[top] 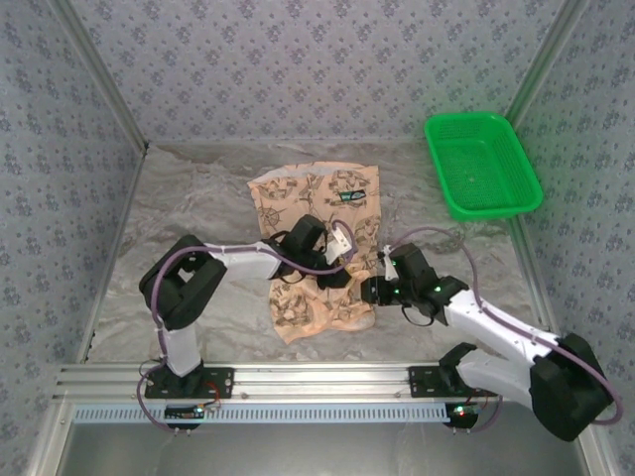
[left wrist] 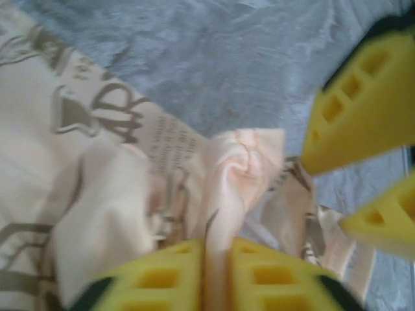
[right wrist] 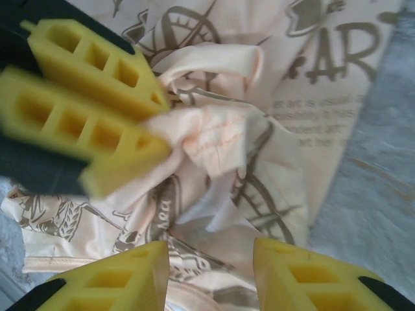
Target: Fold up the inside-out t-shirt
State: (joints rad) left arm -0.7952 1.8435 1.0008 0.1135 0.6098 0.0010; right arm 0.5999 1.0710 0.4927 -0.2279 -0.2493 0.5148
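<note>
Two arms are both in on the inside-out t-shirt (top: 317, 198) right now. It lies roughly in the middle of the table (top: 179, 198), printed side up, sort of a rumpled rectangle running from far to near, with the near half more bunched up than the far half.

Left gripper (left wrist: 217, 249) reaches in from the left and sits over the centre of the shirt. From its wrist camera the two yellow fingers are pressed almost together with a raised ridge of pale pinkish cloth pinched between them, so it has a proper hold on a fold of the shirt. You can see the paler reverse side of the fabric puckered up around that pinch.

Right gripper (right wrist: 211, 259) comes in from the right and is just beside the left one, near the shirt's right edge. Its jaws stand partly open with a clear gap, hovering over the crumpled fabric, and nothing is clamped between them as far as I can see. Whether the tips actually touch the cloth, can't tell.

Each wrist camera catches the other gripper's yellow fingers, that's how close together they are.

Green basket (top: 481, 164) sits in the far right corner, well apart from the shirt.
</note>
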